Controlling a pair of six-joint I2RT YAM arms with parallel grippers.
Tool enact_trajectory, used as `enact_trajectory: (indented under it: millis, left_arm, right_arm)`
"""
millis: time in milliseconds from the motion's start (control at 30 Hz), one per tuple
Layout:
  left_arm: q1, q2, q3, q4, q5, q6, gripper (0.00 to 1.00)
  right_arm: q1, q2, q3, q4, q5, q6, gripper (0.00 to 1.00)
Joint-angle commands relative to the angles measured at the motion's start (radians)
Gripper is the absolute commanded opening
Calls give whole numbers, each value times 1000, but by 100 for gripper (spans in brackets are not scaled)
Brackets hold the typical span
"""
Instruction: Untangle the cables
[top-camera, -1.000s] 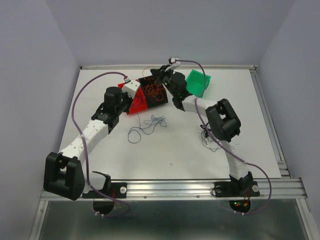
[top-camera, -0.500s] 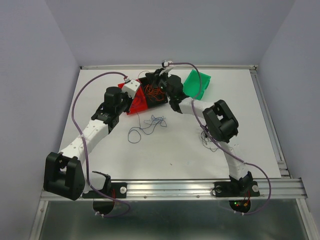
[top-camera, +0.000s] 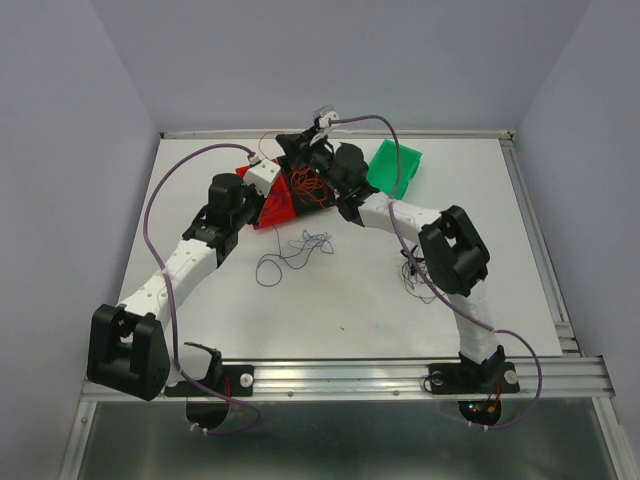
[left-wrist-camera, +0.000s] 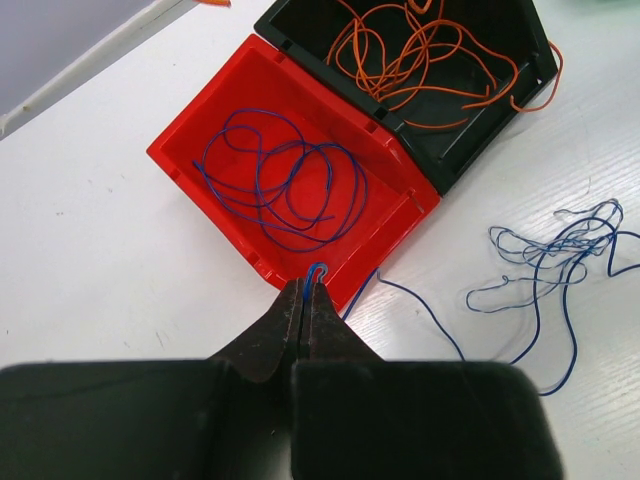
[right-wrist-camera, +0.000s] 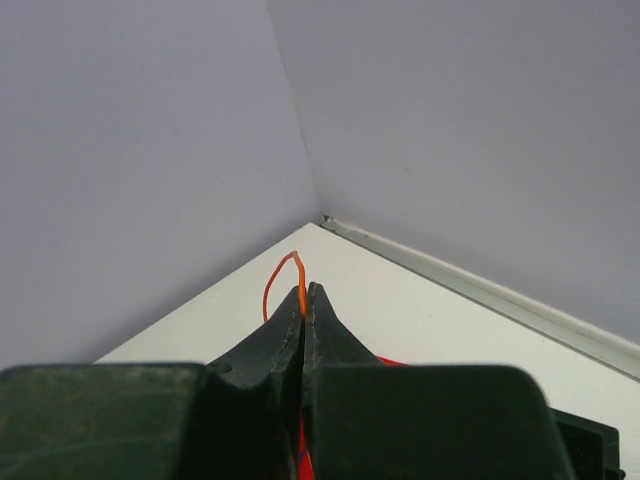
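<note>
The red bin holds one coiled blue cable. The black bin touching its side holds a loose heap of orange cables. A green bin lies tilted farther right; I cannot tell what is in it. More loose blue cables lie on the white table just beside the red bin, and a small dark bunch sits by the right arm.

The left gripper is pinched together on the blue cable's end at the red bin's near rim. The right gripper is clamped on an orange strand that loops above its tips.

Since a second ago the right wrist has swung left over the black bin; the left arm has not moved.
</note>
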Motion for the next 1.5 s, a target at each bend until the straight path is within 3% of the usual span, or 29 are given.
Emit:
enact_trajectory:
  millis: [0, 167, 433, 667, 1100, 1233, 1467]
  left_arm:
    - [-4, -30, -8, 44, 5, -2, 0]
    - [-4, -30, -8, 44, 5, -3, 0]
    - [-4, -32, -9, 44, 6, -3, 0]
    - [-4, -38, -11, 44, 6, -5, 0]
    - [-4, -41, -12, 44, 6, -5, 0]
    - [-4, -40, -11, 44, 6, -6, 0]
    - [-4, -38, -12, 44, 8, -5, 0]
  right_arm:
    - [13, -80, -41, 45, 6, -53, 1]
    - [39, -118, -72, 46, 84, -131, 1]
    - [53, -218, -196, 106, 475, -166, 1]
    - [54, -256, -282, 141, 560, -162, 1]
    - [58, -341, -388, 278, 230, -179, 1]
    - [59, -327, -337, 278, 131, -177, 1]
    - [56, -258, -231, 264, 109, -162, 0]
